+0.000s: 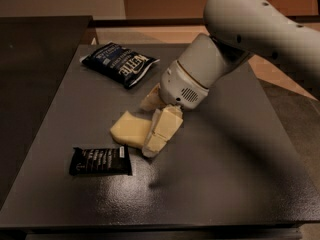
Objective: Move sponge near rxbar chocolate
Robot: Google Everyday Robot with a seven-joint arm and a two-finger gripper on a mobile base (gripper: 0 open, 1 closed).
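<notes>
- One sponge (129, 129), one rxbar chocolate (101, 160), one chip bag (120, 64).
- The gripper (149, 129) is open at the sponge's right end.
- Table (235, 164) is free on the right; the bar lies near the front edge.

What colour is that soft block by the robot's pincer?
Pale yellow. The sponge touches the pincer, which is low over the middle of the table; camera view.

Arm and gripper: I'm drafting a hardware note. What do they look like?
The arm is smooth, rounded, off-white casing with small dark dots; its wrist has a grille. The gripper, at the sponge, has blocky beige fingers. No cables show.
</notes>
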